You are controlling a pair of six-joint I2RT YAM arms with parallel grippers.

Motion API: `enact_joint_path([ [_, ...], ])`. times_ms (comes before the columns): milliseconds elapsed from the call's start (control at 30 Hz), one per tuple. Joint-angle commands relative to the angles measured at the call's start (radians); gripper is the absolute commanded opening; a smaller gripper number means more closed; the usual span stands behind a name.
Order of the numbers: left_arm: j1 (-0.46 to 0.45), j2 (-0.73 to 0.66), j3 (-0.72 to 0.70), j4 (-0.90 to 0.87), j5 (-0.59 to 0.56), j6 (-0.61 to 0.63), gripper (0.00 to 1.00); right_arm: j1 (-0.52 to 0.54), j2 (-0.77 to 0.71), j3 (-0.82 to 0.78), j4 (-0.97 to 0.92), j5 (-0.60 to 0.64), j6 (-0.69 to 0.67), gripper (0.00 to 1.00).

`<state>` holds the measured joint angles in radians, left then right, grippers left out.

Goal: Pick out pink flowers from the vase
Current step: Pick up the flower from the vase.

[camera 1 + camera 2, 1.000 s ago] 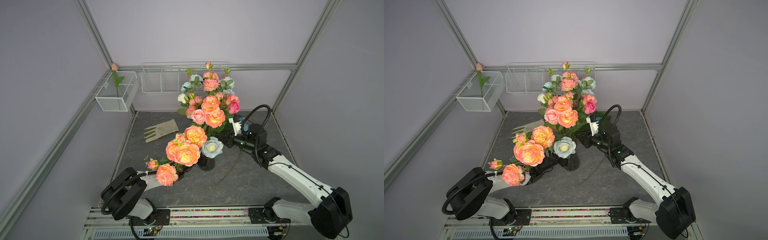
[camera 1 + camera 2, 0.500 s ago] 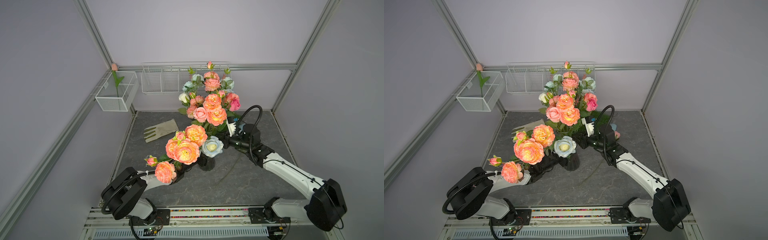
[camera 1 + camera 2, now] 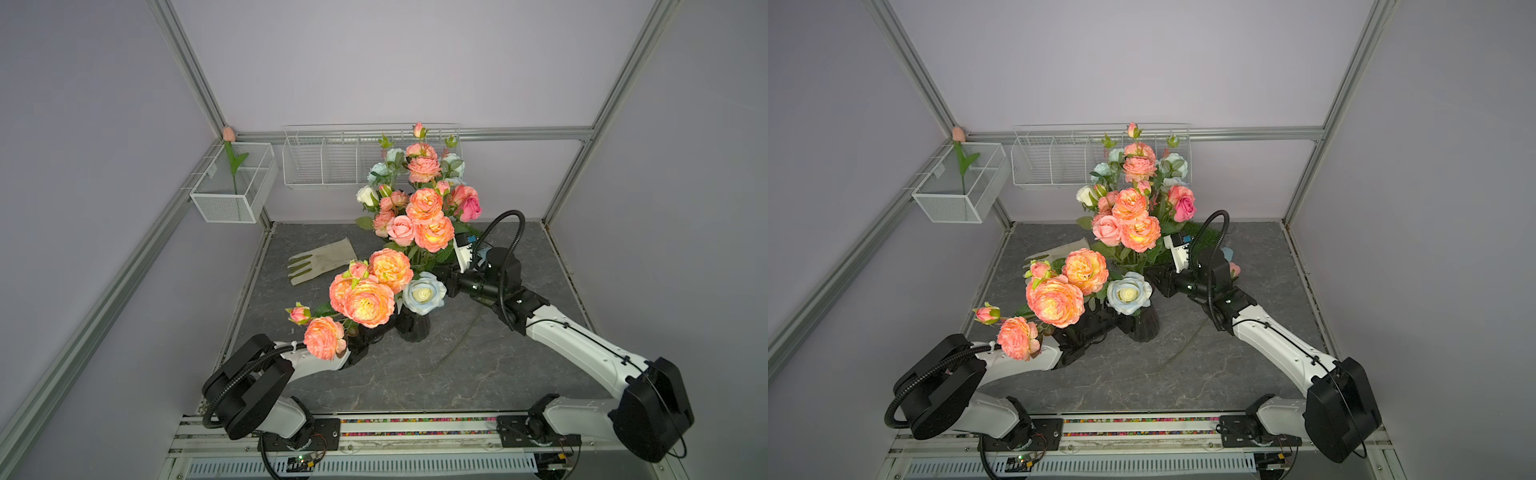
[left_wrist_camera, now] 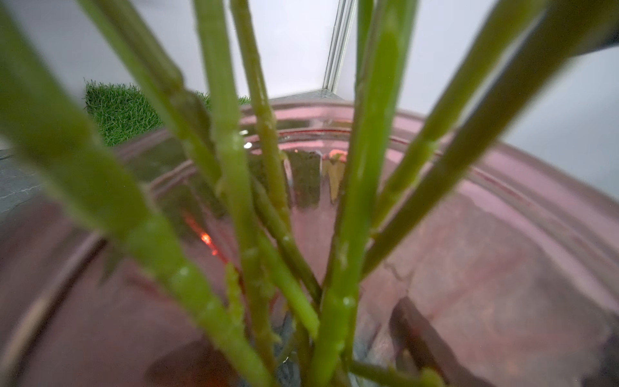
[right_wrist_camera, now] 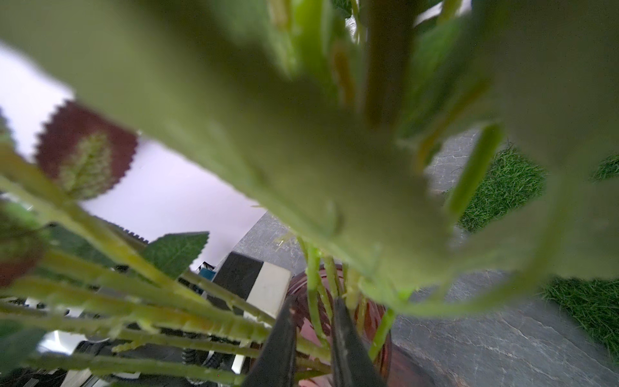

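The dark ribbed vase stands mid-table. A tall bunch of pink flowers rises from it. A second bunch of pink flowers leans low over my left arm. My left gripper is shut on the vase's neck, mostly hidden under the blooms. In the left wrist view the vase's glass and green stems fill the frame. My right gripper reaches in just above the rim. Its dark fingers are slightly parted, with no stem gripped between them.
A pale blue rose sits at the vase's mouth, with white and blue ones in the tall bunch. A glove lies back left, and a grass mat behind the right arm. A wire rack and a mesh box holding a tulip hang on the walls.
My right gripper has shifted slightly left toward the vase, and its jaws have narrowed a little. The left arm and the vase have stayed put.
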<state>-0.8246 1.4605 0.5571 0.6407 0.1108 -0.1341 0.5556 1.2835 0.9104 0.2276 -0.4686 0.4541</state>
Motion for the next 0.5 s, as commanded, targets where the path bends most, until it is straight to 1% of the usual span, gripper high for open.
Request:
enact_joint_path([
  [0, -0.001, 0.038, -0.039, -0.163, 0.035, -0.019, 0.0, -0.011, -0.058, -0.025, -0.028, 0.009, -0.025, 0.23],
  [67, 0.0, 0.036, -0.042, -0.162, 0.038, -0.019, 0.0, -0.013, -0.083, -0.06, -0.049, 0.026, -0.03, 0.23],
  [167, 0.0, 0.034, -0.046, -0.162, 0.037, -0.017, 0.0, -0.021, -0.098, -0.07, -0.065, 0.036, -0.033, 0.25],
  [333, -0.001, 0.034, -0.05, -0.163, 0.041, -0.017, 0.0, -0.025, -0.07, -0.042, -0.054, 0.016, -0.038, 0.25],
  [467, -0.001, 0.036, -0.049, -0.164, 0.045, -0.017, 0.0, -0.023, -0.042, -0.038, -0.023, -0.009, -0.017, 0.25],
])
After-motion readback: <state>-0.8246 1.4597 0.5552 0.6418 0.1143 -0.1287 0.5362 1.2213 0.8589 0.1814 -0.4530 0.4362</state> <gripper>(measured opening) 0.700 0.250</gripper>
